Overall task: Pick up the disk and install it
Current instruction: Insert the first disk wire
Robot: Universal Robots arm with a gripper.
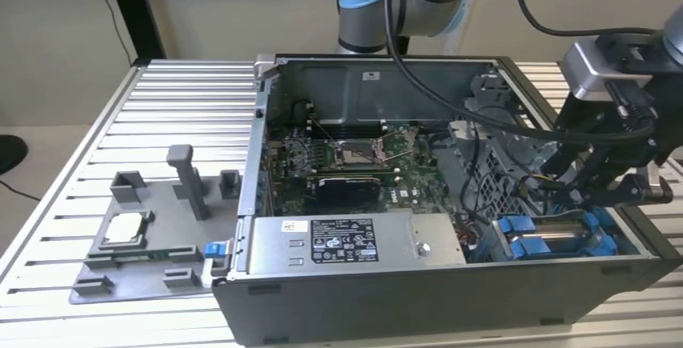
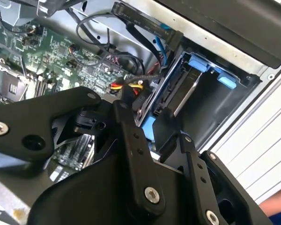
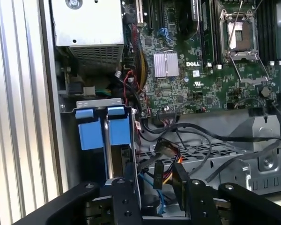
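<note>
In the open computer case [image 1: 427,300], at its corner on the exterior view's right, the drive bay [image 3: 98,101] holds the disk [image 1: 555,238] on edge, so installing looks nearly done (any last push should run straight along the bay), with the gripper [image 3: 154,180] close by, fingers apart and empty, and the seating depth hidden.

Disk [image 1: 557,240]: bare silver metal in a smooth blue plastic frame. Computer case [image 1: 427,300]: matt dark-grey sheet metal. Table [image 1: 181,100]: ribbed, satin-finish aluminium. Gripper [image 3: 155,176]: matt black.
</note>
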